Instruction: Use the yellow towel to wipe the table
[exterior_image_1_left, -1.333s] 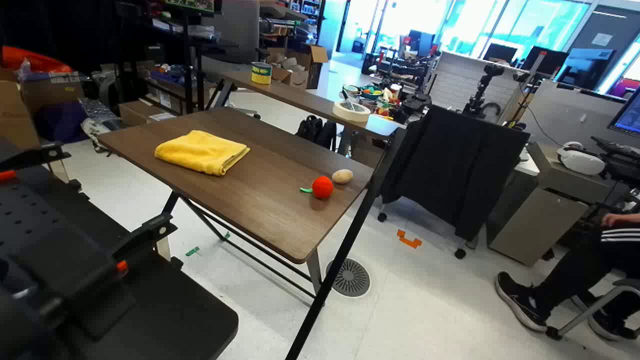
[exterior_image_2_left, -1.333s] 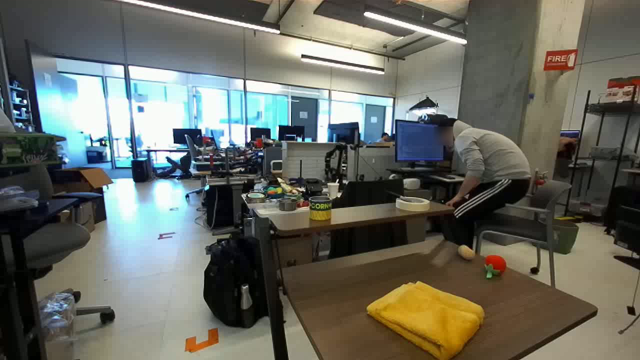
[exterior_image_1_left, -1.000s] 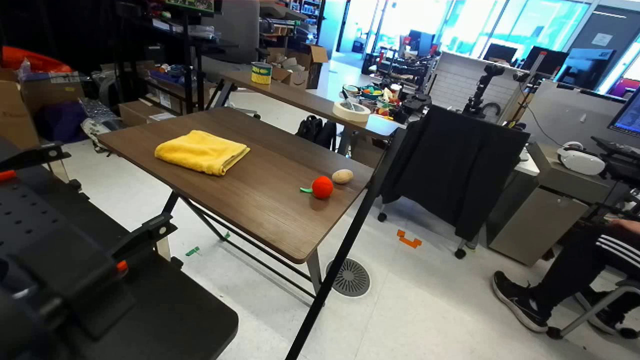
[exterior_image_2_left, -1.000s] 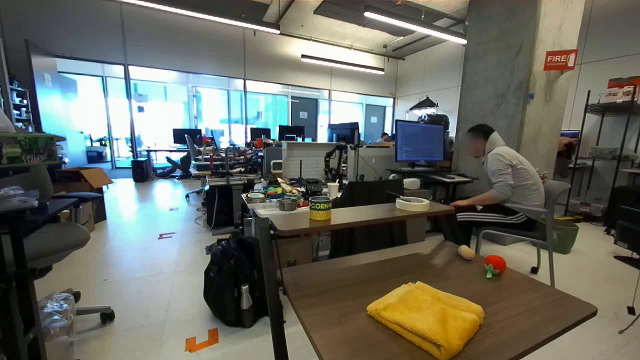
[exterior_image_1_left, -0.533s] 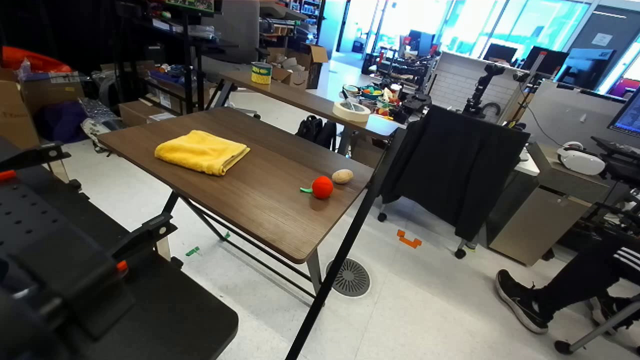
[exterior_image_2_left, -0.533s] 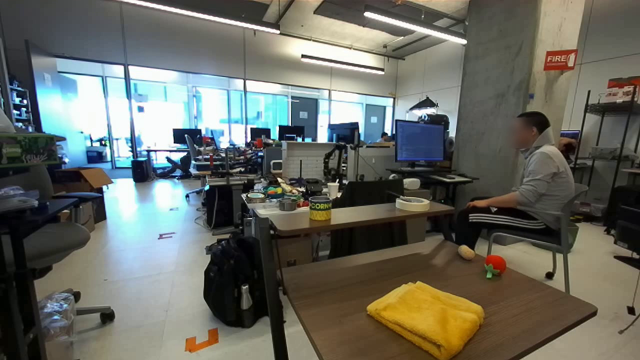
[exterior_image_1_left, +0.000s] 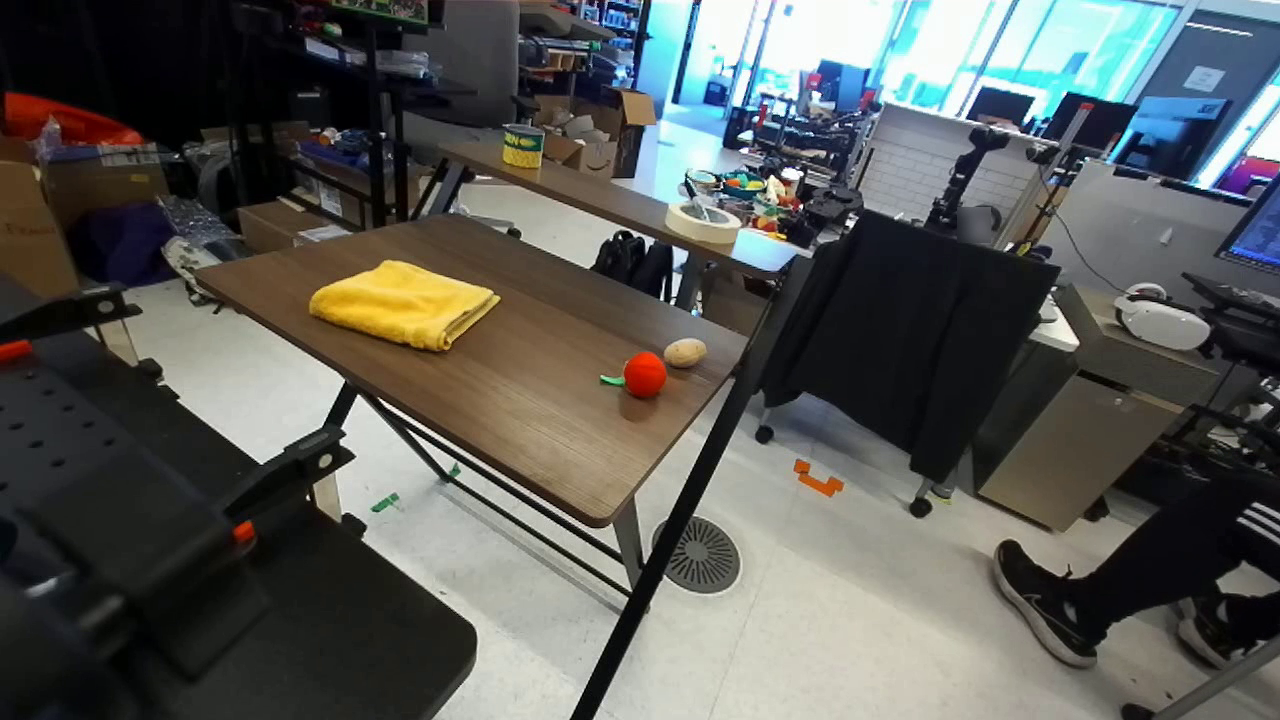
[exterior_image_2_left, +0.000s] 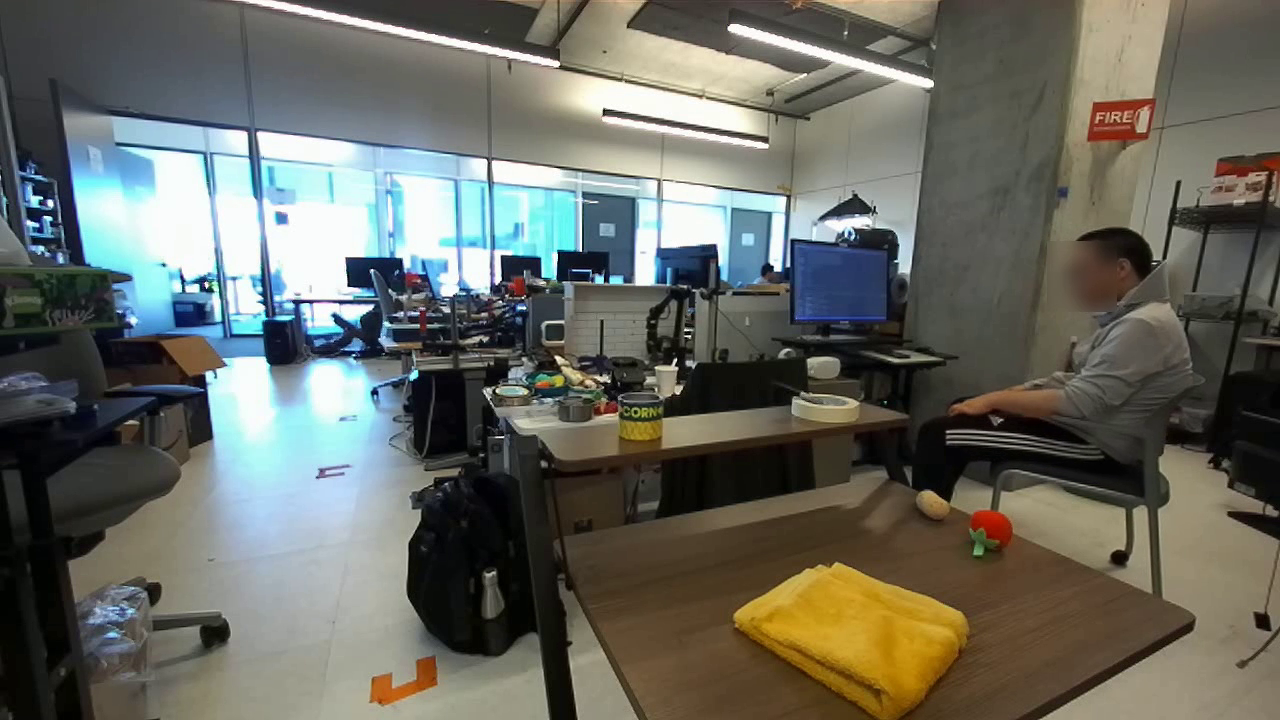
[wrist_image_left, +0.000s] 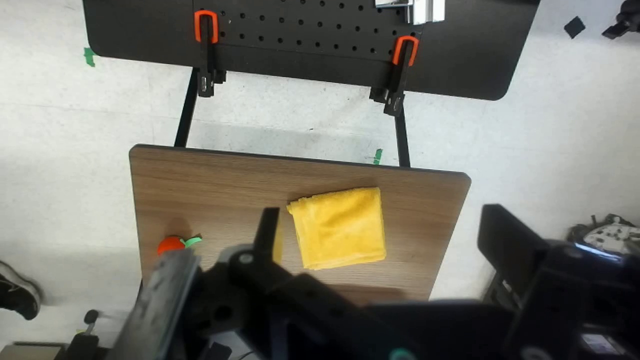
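The yellow towel (exterior_image_1_left: 403, 305) lies folded on the brown wooden table (exterior_image_1_left: 530, 430). It also shows in an exterior view (exterior_image_2_left: 855, 635) and in the wrist view (wrist_image_left: 342, 230). In the wrist view my gripper (wrist_image_left: 381, 208) is open, its two dark fingers wide apart with nothing between them. It hangs well above the table; the towel lies below, nearer the left finger. My gripper does not show in the exterior views. An orange-red toy tomato (exterior_image_1_left: 645, 375) with a green leaf and a tan potato-like object (exterior_image_1_left: 685, 353) sit near one table end.
A raised shelf (exterior_image_1_left: 600, 195) along the table bears a corn can (exterior_image_1_left: 523, 146) and a roll of tape (exterior_image_1_left: 703, 222). A black platform (wrist_image_left: 310, 60) with orange-handled clamps stands across a floor gap. A person (exterior_image_2_left: 1110, 380) sits on a chair beyond the table.
The person sat down from a stooped stance, then shifted back with the chair, away from the desk. The towel, tomato, potato-like object and table have not moved.
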